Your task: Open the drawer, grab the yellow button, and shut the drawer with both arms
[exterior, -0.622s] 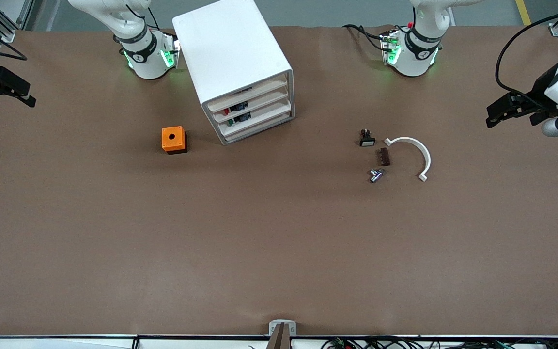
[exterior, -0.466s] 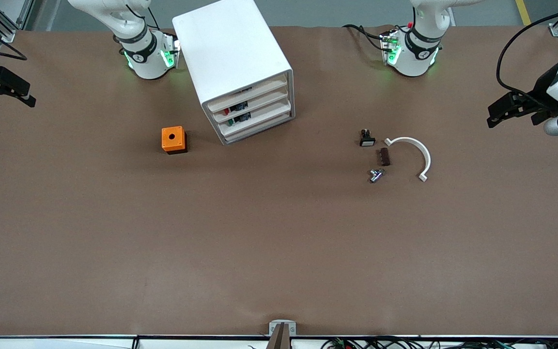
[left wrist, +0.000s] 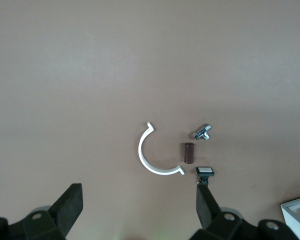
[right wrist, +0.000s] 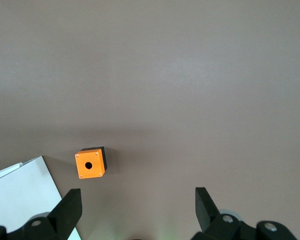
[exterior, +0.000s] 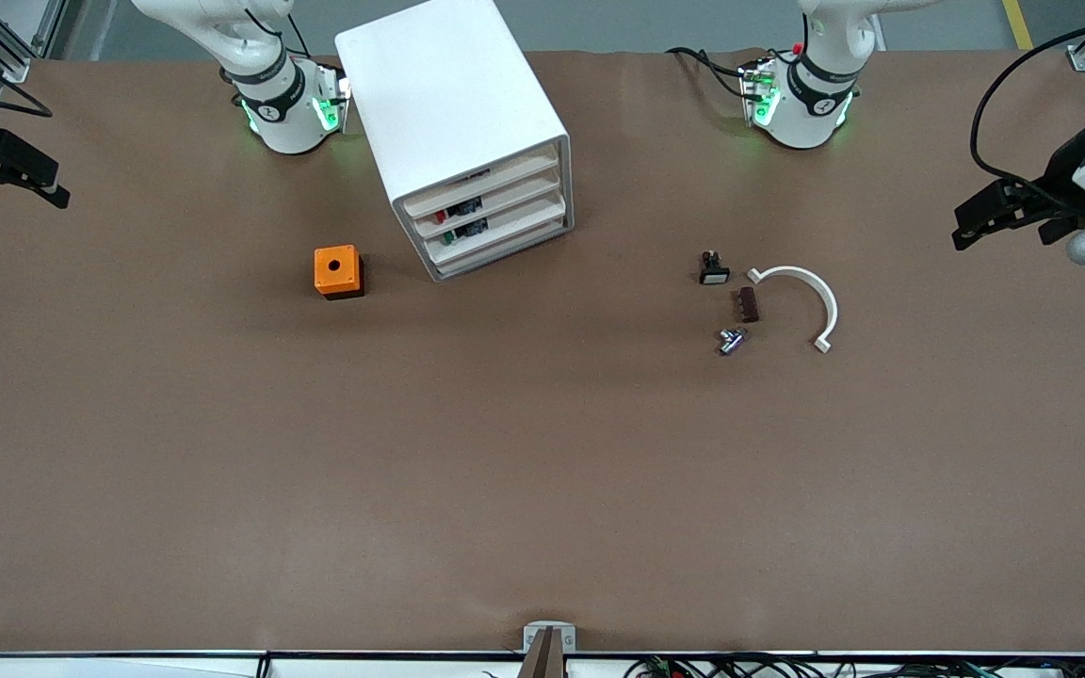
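The button is on the table; the closed drawer [exterior: 481, 185] shows only its front, and the right hand [exterior: 6, 174] is cut by the edge.

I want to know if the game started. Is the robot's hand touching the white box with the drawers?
Apart. The front view shows bare table between the cabinet and both open, empty grippers: the left gripper and the right gripper hang at the table's ends.

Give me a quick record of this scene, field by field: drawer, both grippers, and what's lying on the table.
drawer: shut, top tier of the cabinet
button: on the table, beside the white arc
left gripper: open, empty, over the table's left-arm end
right gripper: open, empty, over the right-arm end
orange box: beside the cabinet, toward the right arm
white arc: toward the left arm, three small parts beside it
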{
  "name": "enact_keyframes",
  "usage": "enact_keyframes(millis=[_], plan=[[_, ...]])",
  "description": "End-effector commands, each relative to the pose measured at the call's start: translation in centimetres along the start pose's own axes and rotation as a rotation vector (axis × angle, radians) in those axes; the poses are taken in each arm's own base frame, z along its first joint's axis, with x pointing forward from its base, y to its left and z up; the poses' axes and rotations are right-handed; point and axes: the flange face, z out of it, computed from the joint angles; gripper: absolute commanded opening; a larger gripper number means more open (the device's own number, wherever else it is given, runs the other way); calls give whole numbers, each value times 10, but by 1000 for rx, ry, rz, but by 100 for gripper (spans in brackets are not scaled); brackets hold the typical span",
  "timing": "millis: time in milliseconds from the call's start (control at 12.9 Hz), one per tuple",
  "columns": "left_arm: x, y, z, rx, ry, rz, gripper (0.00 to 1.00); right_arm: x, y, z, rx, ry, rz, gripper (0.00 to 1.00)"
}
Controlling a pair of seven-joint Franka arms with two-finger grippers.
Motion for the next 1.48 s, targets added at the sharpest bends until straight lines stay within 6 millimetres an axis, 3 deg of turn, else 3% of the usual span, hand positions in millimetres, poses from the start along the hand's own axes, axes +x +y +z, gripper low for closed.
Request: enact_keyframes(millis=[0, 155, 389, 777, 1010, 1399], plan=[[18, 5, 26, -24, -50, -19, 100, -1, 2, -2, -8, 5, -13, 100], [26, 14, 43, -23, -76, -68, 100, -1, 2, -2, -8, 5, -13, 100], [27, 31, 48, -31, -88, -127, 100, -2, 2, -2, -8, 3, -13, 100], [39, 60, 80, -45, -135, -310, 100, -2, 2, -2, -8, 3, -13, 100], [38, 95, 99, -18, -171, -444, 100, -2, 2, -2, -8, 3, -13, 100], [23, 182, 144, 33, -275, -724, 100, -2, 2, -2, -8, 3, -13, 100]])
